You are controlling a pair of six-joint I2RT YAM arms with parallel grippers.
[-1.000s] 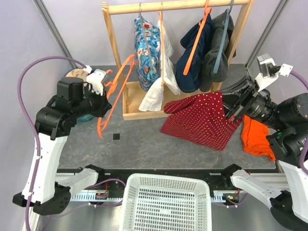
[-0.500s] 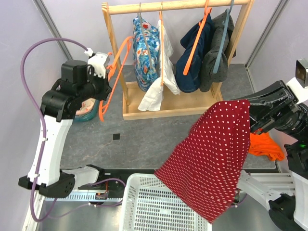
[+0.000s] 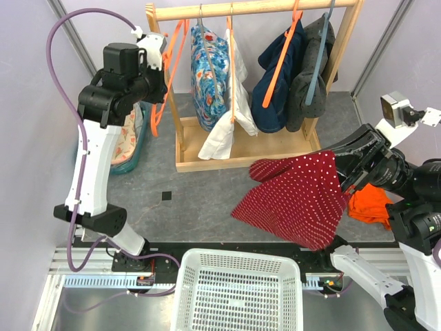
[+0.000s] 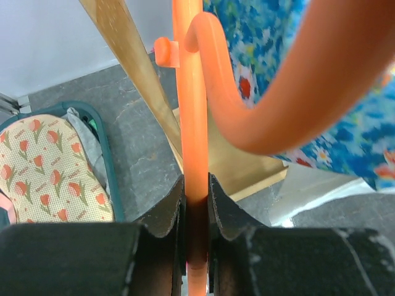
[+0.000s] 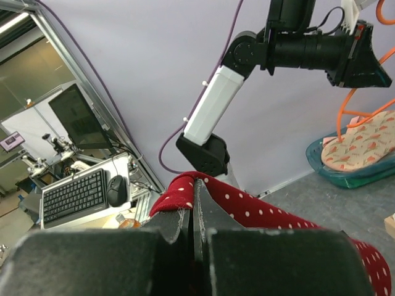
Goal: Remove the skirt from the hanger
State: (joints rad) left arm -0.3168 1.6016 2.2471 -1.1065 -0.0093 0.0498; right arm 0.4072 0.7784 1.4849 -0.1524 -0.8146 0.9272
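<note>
Since the earlier frame, the left arm is carrying the hanger (image 3: 167, 72) higher, to the 11 o'clock corner beside the wooden rack (image 3: 255, 8). The right arm is keeping the skirt (image 3: 296, 196) at about the same height, away from the basket (image 3: 234, 289). The left pincer (image 4: 196, 191) is clamping the hanger's straight orange bar. The right pincer (image 5: 195, 185) is pinching a fold of the dotted fabric between closed fingers. The skirt, free of the hanger, is draping at 4 o'clock over the counter (image 3: 200, 200), just beside an orange cloth (image 3: 368, 203). Whether its hem is touching the counter cannot be told.
</note>
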